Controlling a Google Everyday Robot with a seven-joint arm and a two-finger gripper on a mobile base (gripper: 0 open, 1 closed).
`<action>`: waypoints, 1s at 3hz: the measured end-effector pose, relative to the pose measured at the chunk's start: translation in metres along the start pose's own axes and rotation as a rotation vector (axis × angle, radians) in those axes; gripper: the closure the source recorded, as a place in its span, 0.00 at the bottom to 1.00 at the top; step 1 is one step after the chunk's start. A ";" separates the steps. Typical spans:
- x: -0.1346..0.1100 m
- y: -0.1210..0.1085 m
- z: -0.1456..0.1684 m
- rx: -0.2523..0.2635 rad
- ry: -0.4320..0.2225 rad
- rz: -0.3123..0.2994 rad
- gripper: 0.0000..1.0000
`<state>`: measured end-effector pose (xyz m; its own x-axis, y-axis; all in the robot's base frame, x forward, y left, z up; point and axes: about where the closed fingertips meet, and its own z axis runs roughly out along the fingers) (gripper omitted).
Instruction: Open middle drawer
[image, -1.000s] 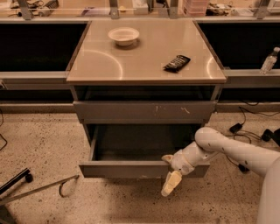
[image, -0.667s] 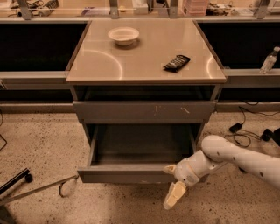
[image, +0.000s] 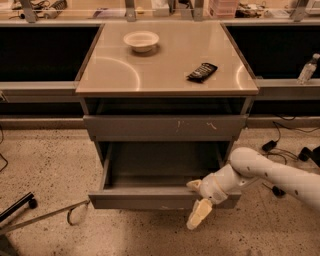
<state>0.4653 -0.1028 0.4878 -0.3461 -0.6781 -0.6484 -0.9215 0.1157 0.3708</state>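
Further out than a second ago, wide shallow grey metal middle drawer (image: 145, 198) is being pulled open. Cream two-finger gripper (image: 193, 204) is being kept at its front's right end, fingers (image: 199, 215) spread astride the edge. Pull judged nearly finished; release being called for.

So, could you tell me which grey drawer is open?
The middle drawer, pulled out, inside showing; the scratched drawer above is shut. The gripper is at the open one's front.
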 end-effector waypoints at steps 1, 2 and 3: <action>-0.006 -0.023 -0.009 0.029 0.009 -0.017 0.00; -0.001 -0.040 -0.004 0.017 0.016 -0.004 0.00; 0.014 -0.030 0.022 -0.052 0.023 0.023 0.00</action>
<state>0.4839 -0.1002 0.4531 -0.3620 -0.6921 -0.6244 -0.9028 0.0935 0.4198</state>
